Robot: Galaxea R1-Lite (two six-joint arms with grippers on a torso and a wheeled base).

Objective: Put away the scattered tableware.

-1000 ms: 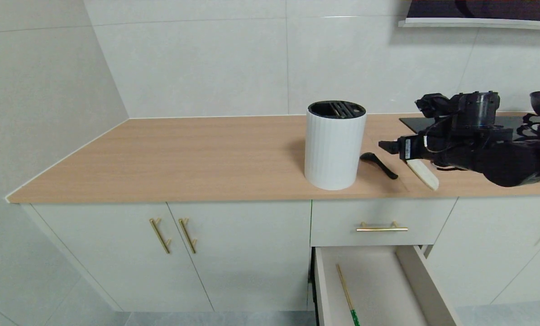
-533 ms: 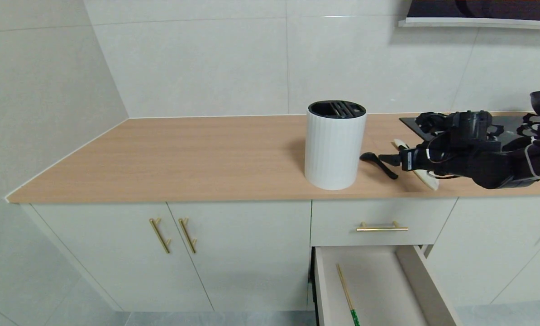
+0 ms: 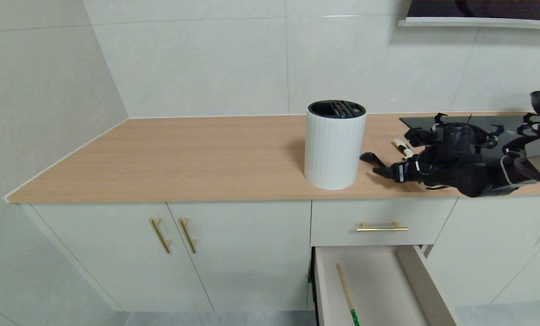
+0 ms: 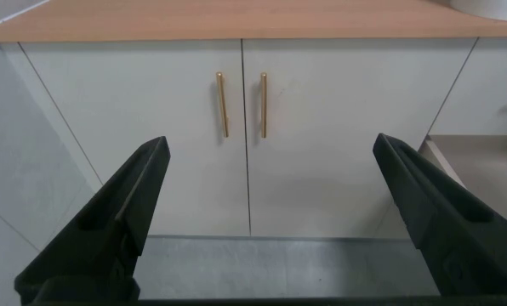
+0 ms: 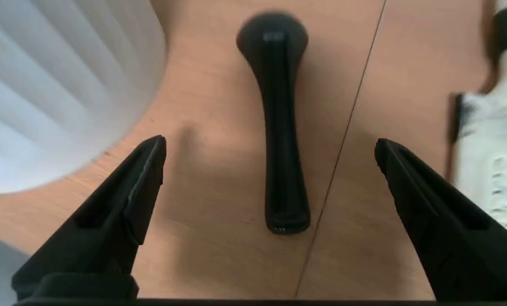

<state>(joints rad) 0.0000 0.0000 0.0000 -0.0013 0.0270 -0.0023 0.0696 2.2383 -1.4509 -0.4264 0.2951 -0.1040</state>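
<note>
Over the black spoon [image 5: 277,102], right gripper [image 5: 269,146] gapes (left gripper [image 4: 269,143] apart too).

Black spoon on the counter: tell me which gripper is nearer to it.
Right. The right gripper is just over the black spoon, open, with the handle between its fingers. The left gripper is low, facing the cabinet doors, far from it.

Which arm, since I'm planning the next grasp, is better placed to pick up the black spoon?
Right. The right gripper hangs open over the black spoon on the counter, one finger either side of its handle. The left gripper faces the cabinet doors below.
</note>
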